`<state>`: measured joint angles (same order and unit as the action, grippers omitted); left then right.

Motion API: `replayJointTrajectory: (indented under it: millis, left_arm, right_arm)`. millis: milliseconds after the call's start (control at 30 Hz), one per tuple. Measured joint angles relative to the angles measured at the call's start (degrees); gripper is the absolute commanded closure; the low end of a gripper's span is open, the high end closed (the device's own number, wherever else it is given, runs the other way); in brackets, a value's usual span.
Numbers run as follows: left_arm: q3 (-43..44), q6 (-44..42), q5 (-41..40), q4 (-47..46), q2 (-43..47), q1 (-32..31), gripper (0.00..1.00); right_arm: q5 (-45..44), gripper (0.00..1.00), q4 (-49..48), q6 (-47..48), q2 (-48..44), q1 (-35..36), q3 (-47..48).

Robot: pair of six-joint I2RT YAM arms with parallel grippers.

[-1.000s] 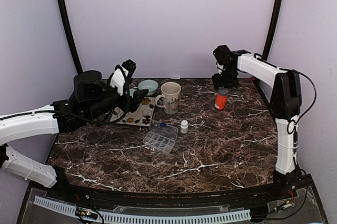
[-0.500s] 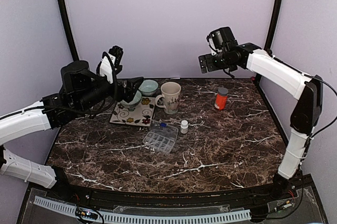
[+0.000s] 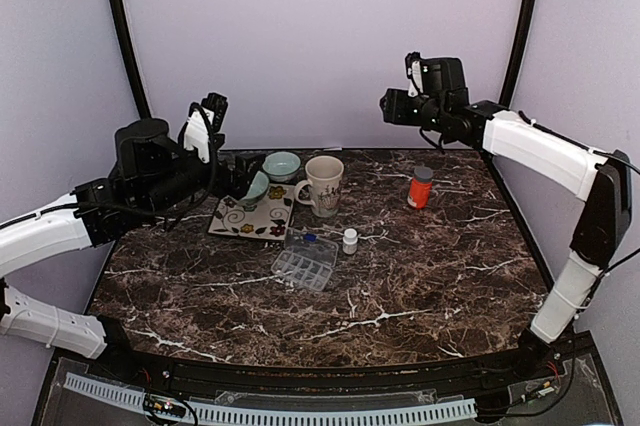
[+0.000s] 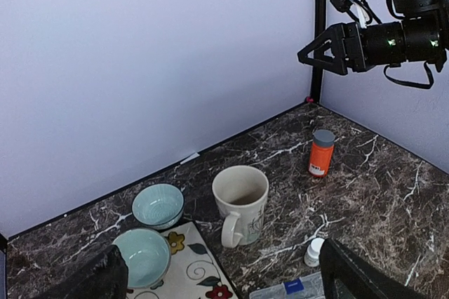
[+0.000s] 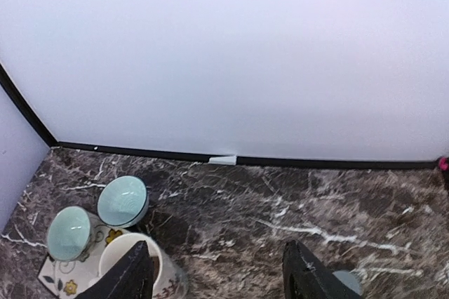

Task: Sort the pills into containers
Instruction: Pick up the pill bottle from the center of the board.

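Orange pill bottle [image 3: 421, 187] stands upright — left hand [image 4: 226, 281] and right hand [image 5: 219, 274] both aloft, spread wide, empty

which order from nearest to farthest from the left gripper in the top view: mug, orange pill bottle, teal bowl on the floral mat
From the left gripper, in the top view:
1. teal bowl on the mat, just beside the gripper, back left of the table.
2. mug, further right, near the middle of the back.
3. orange pill bottle, well off to the right side.
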<state>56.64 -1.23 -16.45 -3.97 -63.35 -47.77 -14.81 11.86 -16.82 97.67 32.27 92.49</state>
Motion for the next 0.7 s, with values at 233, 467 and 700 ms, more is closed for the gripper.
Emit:
replayJointTrajectory:
  millis: [233,467,700]
  left_arm:
    - [-9.6,3.3,-0.3,0.4,7.0,0.0,0.05]
    - [-13.2,11.1,0.2,1.6,9.0,0.0,0.09]
    - [-13.4,12.0,2.0,2.4,8.0,0.0,0.09]
  right_arm:
    - [3.2,0.47,1.3,-3.0,-1.9,4.3,-8.1]
    - [6.4,0.53,5.9,-4.2,-1.9,7.5,-8.5]
    - [6.4,0.58,12.9,-6.5,1.5,10.5,-7.7]
